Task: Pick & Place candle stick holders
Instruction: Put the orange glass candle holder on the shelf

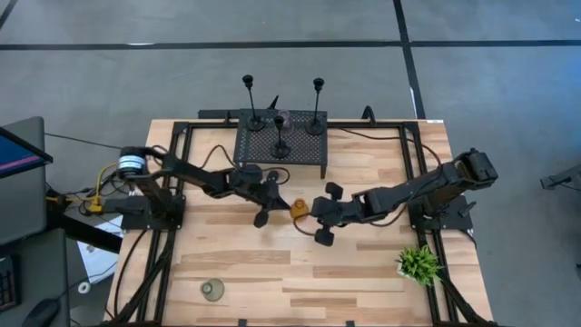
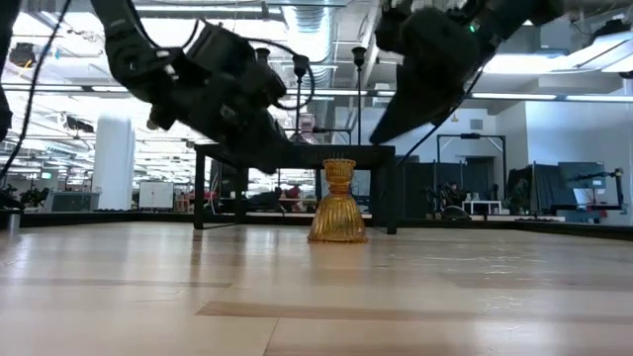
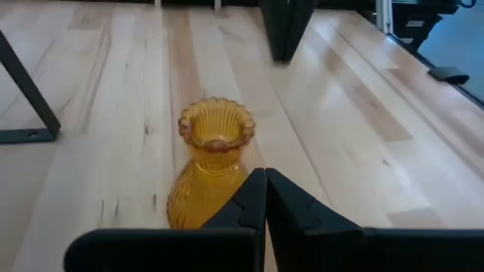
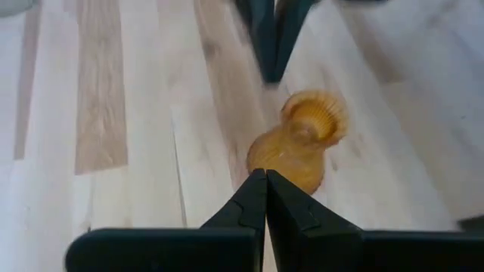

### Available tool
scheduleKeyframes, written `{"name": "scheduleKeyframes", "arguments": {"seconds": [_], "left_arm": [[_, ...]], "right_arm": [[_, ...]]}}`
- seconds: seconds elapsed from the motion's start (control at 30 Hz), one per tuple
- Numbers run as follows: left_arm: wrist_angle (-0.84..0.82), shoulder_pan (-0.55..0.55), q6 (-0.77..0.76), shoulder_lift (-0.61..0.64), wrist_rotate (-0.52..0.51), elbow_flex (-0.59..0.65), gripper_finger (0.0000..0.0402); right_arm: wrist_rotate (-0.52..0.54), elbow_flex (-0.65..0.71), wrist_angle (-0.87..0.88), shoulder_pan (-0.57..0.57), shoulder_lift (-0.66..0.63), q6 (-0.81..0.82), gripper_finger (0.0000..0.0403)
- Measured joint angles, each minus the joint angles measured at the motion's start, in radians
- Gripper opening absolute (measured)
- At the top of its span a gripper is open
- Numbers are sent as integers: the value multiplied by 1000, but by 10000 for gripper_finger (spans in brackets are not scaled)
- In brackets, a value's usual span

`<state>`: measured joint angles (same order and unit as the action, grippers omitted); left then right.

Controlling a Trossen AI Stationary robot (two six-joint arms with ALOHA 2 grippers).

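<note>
The amber holder (image 1: 299,208) is seen standing upright near the middle of the surface (image 1: 363,272), just in front of the black perforated rack (image 1: 281,145). It is flanked by both tools without being touched: the left tool (image 1: 266,204) is held just beside it on one side and the right tool (image 1: 320,222) just beside it on the other. In each wrist view the tool's fingers are pressed together with nothing between them, so both are clenched and empty. Three slim black holders (image 1: 282,136) are found at the rack by the far edge, with a pink holder (image 1: 282,117) among them. A grey-green holder (image 1: 212,290) is placed near the front left corner, and a potted plant (image 1: 418,263) by the right edge.
</note>
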<state>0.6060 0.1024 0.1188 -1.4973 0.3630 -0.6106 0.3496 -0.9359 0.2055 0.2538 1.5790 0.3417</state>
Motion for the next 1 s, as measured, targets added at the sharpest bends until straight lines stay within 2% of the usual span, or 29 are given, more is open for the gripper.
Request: {"name": "scheduleKeyframes", "arguments": {"seconds": [0.23,0.37,0.63,1.0], "left_arm": [[-207,0,32,135,0,3,5],[-231,0,41,159,0,2,6],[-251,0,42,161,0,3,6],[-280,0,66,163,0,3,7]], "right_arm": [[0,20,-42,-7,101,8,7],[4,20,-40,-23,108,21,28],[19,20,-42,-48,110,79,101],[19,20,-34,-47,111,105,227]]}}
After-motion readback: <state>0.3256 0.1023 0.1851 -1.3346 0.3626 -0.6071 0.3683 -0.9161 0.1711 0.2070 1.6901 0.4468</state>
